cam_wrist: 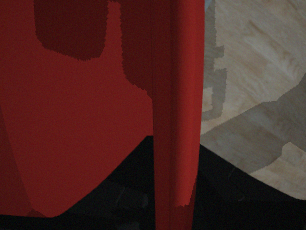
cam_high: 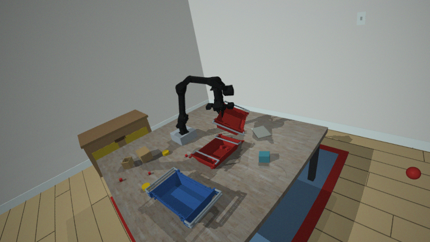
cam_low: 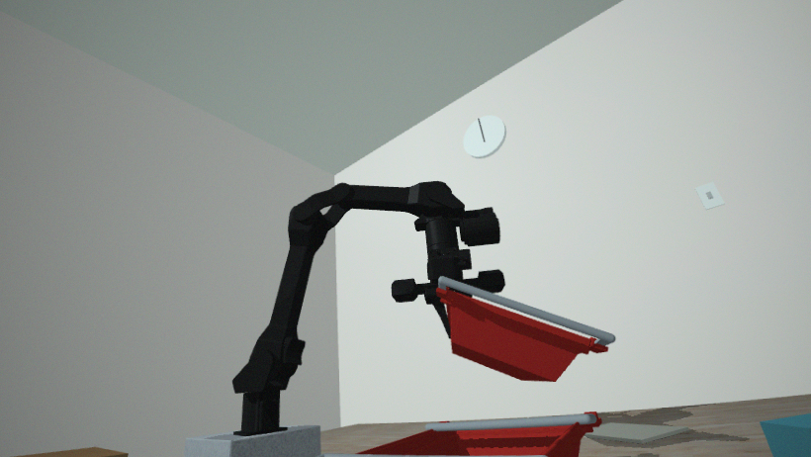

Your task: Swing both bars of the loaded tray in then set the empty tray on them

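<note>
Behind the end effector (cam_high: pixel 222 114) (cam_low: pixel 445 334) (cam_wrist: pixel 165 146) is a pale wall (cam_high: pixel 286 59) (cam_low: pixel 624 227); above it hangs a round clock (cam_low: pixel 485 136); below it, the wooden table (cam_high: pixel 288 135) (cam_low: pixel 737 412) (cam_wrist: pixel 260 40) carries dark shadows; the light is dim.

The wood-grained table (cam_high: pixel 288 135) (cam_low: pixel 363 434) (cam_wrist: pixel 260 45) carries a blue tray (cam_high: pixel 183 196) near, a loaded red tray (cam_high: pixel 210 150) (cam_low: pixel 510 439) mid-table, a teal block (cam_high: pixel 264 156) (cam_low: pixel 791 434) right and a pale slab (cam_high: pixel 261 131) (cam_low: pixel 638 432) far.
</note>
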Controlling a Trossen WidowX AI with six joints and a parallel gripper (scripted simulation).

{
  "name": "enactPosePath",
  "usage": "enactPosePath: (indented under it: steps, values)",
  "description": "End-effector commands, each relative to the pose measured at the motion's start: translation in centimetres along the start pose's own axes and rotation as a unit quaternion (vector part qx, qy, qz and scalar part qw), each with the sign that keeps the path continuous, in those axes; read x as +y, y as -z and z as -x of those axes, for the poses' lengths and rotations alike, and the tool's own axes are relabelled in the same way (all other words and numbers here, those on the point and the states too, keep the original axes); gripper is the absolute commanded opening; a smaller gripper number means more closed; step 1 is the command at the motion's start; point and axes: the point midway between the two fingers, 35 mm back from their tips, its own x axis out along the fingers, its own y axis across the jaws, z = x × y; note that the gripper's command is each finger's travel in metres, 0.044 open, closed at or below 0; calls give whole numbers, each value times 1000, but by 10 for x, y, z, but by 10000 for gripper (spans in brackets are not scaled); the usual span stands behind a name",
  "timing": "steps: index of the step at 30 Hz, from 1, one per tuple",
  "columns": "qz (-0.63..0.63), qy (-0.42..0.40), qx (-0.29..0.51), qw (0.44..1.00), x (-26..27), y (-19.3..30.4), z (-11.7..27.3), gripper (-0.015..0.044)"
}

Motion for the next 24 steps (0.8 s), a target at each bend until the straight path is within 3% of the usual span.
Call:
enactPosePath:
  steps: [1, 24]
  values:
    - [-20, -14, -2, 1000, 2, -18, 6, 0]
    - [-137, -13, -4, 991, -15, -106, 7, 0]
